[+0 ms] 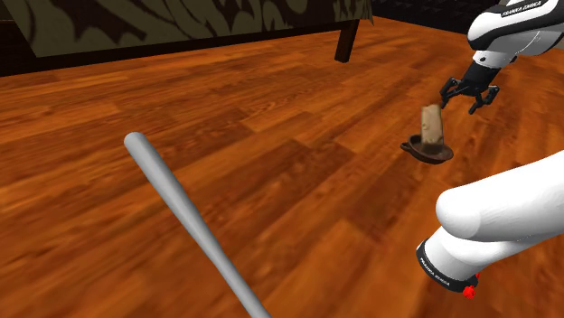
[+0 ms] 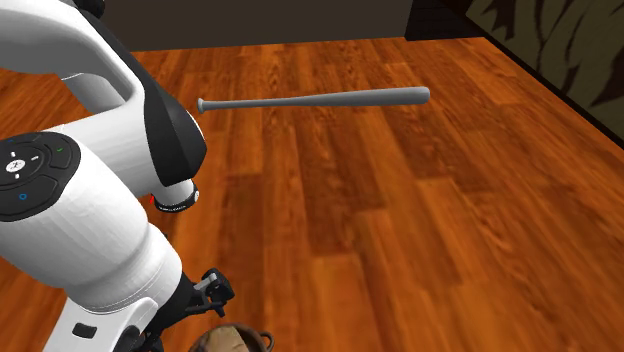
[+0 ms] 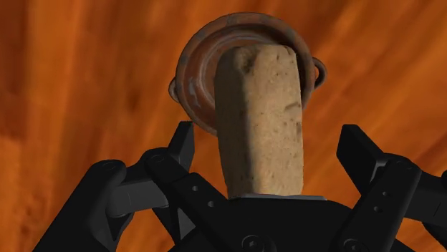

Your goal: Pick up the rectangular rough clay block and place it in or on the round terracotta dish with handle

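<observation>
A tan, rough rectangular block (image 1: 432, 125) stands on end in the small round brown dish (image 1: 427, 150) on the wooden floor, leaning a little. My black gripper (image 1: 470, 98) hangs just above and beside the block's top, open. In the wrist view the block (image 3: 259, 122) rises between the two fingers (image 3: 180, 147), which stand apart from it on both sides, so the gripper (image 3: 269, 137) holds nothing. The dish (image 3: 208, 64) with its small handles shows behind the block. In the second exterior view the dish (image 2: 238, 341) peeks out under the arm.
A long grey baseball bat (image 1: 190, 221) lies on the floor towards the shoulder view's left, well away from the dish; the bat (image 2: 320, 99) lies far across the boards in the second exterior view. A dark furniture leg (image 1: 346, 41) stands at the back.
</observation>
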Motion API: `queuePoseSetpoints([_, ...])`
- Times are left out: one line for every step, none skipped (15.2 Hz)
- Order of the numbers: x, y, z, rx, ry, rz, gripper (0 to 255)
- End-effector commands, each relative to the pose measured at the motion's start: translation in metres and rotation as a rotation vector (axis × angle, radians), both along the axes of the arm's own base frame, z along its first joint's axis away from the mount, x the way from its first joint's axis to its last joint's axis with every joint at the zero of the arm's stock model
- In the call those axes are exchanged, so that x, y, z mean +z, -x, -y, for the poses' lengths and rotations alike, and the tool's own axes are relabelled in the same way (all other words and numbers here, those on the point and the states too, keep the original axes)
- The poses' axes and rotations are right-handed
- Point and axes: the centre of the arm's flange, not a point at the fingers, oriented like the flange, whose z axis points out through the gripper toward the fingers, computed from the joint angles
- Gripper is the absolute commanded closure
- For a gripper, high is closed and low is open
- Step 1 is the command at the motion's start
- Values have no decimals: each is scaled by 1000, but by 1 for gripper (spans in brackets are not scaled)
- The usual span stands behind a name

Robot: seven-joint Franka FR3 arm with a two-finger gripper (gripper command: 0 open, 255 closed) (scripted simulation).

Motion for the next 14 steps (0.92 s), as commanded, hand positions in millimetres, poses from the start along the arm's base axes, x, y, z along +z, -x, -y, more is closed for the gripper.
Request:
queuePoseSetpoints([0, 0, 0, 0, 0, 0, 0])
queuePoseSetpoints([0, 0, 0, 0, 0, 0, 0])
queuePoseSetpoints([13, 0, -1, 0, 0, 0, 0])
queuePoseSetpoints([26, 1, -2, 0, 0, 0, 0])
queuePoseSetpoints([40, 1, -3, 0, 0, 0, 0])
queuePoseSetpoints([50, 1, -3, 0, 0, 0, 0])
queuePoseSetpoints([50, 1, -3, 0, 0, 0, 0])
queuePoseSetpoints([50, 1, -3, 0, 0, 0, 0])
queuePoseSetpoints([50, 1, -3, 0, 0, 0, 0])
queuePoseSetpoints([50, 1, -3, 0, 0, 0, 0])
queuePoseSetpoints([50, 1, -3, 0, 0, 0, 0])
queuePoseSetpoints([50, 1, -3, 0, 0, 0, 0])
queuePoseSetpoints([50, 1, -3, 0, 0, 0, 0])
queuePoseSetpoints([50, 1, -3, 0, 0, 0, 0])
